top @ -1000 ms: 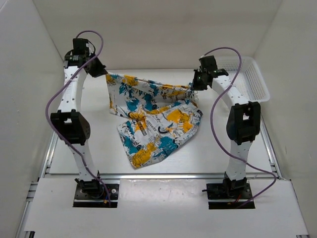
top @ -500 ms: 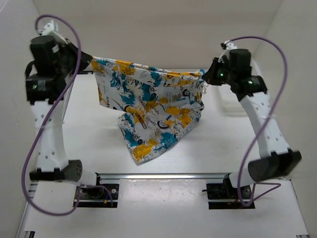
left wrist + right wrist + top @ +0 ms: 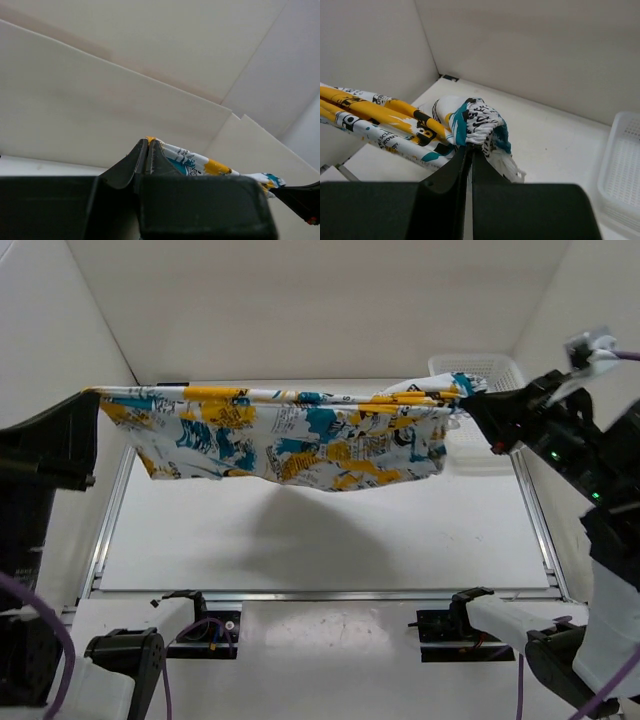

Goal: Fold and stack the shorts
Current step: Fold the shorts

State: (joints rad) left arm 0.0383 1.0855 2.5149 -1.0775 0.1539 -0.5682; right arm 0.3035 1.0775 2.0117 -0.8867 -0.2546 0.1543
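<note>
Shorts stretched aloft; jaws clamped on each end

basket: partly behind shorts | left arm: cut by frame edge

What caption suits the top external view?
Left gripper and right gripper stretch white printed fabric shorts above the table.

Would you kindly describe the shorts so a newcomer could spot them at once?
Above the white table, the shorts are stretched in mid-air between the left gripper and the right gripper, pinched at each end. Their yellow, teal and black print sets them apart from the plain white basket at the far right corner.
</note>
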